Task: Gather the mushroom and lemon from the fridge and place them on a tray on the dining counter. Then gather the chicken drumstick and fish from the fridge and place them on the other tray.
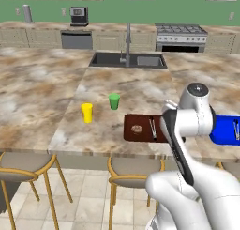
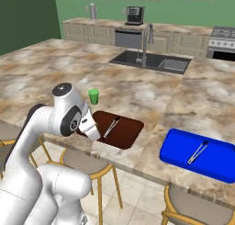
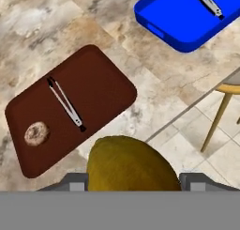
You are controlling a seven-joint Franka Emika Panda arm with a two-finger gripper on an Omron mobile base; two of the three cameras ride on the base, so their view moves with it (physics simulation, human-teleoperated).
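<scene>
The fingers (image 3: 133,182) are closed around the lemon (image 3: 132,163), which fills the low middle of the hand view and hides most of them; only two grey tips show at its sides. The hand looks down from above the near edge of the table (image 3: 42,32), so the lemon hangs over the border between the stone top and the tiled floor. I judge it is carried high like this so that it can pass over the table edge and come down onto the tray.

The brown tray (image 3: 70,107) lies just beyond the lemon, near the table edge. On the brown tray the mushroom (image 3: 36,133) rests in one corner, and a pair of metal tongs (image 3: 65,103) lies along the middle, apart from the mushroom. The free space beside the tongs, on the side away from the mushroom, seems the natural place for the lemon, because the two belong together on one tray.

Farther to the side of the brown tray, well apart from it, stands the blue tray (image 3: 180,22) with its own tongs (image 3: 206,1); it carries no food, and I suppose it waits for the chicken and the fish.

To the left of the brown tray stand a yellow cup (image 1: 87,112) and a green cup (image 1: 114,101), and beyond them the sink (image 1: 129,60).
</scene>
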